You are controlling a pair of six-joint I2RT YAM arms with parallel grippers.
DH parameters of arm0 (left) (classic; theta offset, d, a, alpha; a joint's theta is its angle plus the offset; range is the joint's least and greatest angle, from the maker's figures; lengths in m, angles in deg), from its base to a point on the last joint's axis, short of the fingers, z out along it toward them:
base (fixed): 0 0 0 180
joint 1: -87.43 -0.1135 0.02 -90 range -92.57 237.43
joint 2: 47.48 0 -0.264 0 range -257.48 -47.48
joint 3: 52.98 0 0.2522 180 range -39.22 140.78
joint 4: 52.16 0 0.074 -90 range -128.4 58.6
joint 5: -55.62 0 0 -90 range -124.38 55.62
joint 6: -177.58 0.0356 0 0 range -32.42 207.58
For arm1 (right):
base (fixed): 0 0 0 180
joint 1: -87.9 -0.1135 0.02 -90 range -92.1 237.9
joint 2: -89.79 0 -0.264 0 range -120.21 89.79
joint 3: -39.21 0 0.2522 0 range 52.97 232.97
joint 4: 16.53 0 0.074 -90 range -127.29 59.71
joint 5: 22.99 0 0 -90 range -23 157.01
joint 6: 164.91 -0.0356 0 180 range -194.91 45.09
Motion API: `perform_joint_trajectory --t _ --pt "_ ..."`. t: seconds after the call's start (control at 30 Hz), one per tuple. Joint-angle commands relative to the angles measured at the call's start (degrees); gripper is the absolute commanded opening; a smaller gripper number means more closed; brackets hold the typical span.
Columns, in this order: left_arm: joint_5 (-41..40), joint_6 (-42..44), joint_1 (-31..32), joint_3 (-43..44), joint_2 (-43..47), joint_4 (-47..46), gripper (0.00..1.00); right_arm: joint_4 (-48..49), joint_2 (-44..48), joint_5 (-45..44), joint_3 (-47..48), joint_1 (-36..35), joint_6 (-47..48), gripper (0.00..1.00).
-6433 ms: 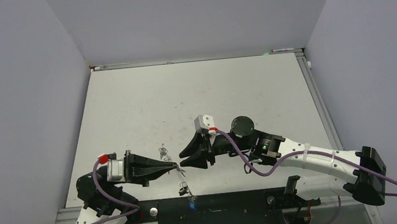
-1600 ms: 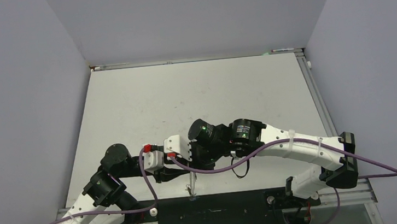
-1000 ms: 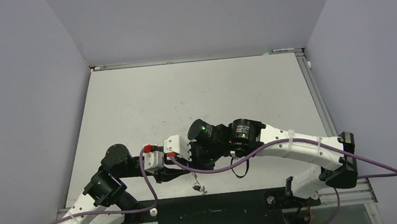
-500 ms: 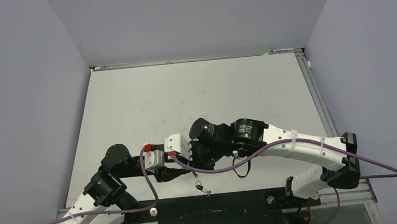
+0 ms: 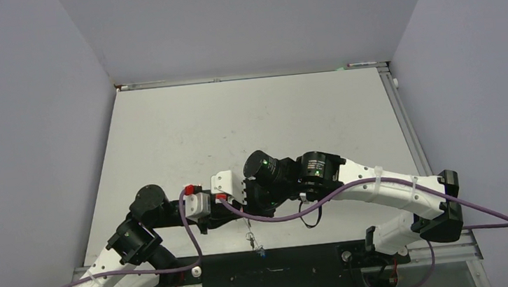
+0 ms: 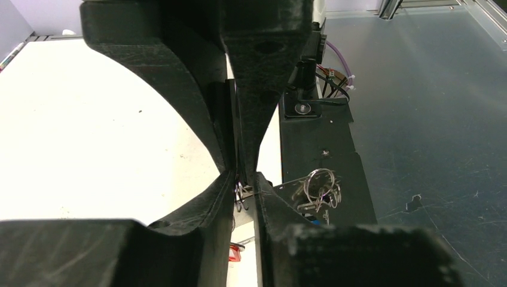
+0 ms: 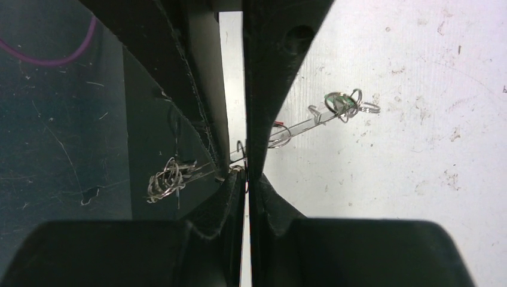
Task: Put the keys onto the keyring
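Meeting tip to tip
My right fingers (image 7: pixel 209 239) are pressed together; left fingers (image 6: pixel 197 227) nearly so, keyring (image 7: pixel 305 123) between them, grip unclear.

Six seconds back the two grippers are higher up, facing each other across a gap. Now both grippers are lowered and swung inward, and the left gripper (image 6: pixel 243 175) and the right gripper (image 7: pixel 246 177) meet tip to tip above the near edge of the white table (image 5: pixel 166 138). The thin grey metal keyring (image 7: pixel 299 127) passes between their tips. The small silver keys (image 5: pixel 250 239) dangle beneath that meeting point. In the last second and a half this bunch drifts slightly rightward, then back. The right arm's black elbow (image 5: pixel 446 199) edges a little outward.
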Motion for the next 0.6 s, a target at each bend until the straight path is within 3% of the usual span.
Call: perform_joint_trajectory --t 0.0,0.13,0.47,0.57 --pt "-0.82 0.41 0.19 0.60 -0.46 -0.51 0.09 4.07 3.23 1.05 1.17 -0.53 0.28 0.05" --pt "-1.16 0.74 0.12 0.88 -0.51 -0.01 0.00 4.37 3.53 1.59 1.22 -0.53 0.37 0.05" --pt "-1.68 -0.14 -0.89 1.63 2.96 -0.30 0.00 7.65 5.78 2.92 0.10 -0.48 0.47 0.05" --pt "-1.09 -1.98 -2.60 1.14 4.72 -2.22 0.00 10.15 6.91 2.27 -1.38 -0.53 -0.09 0.24"
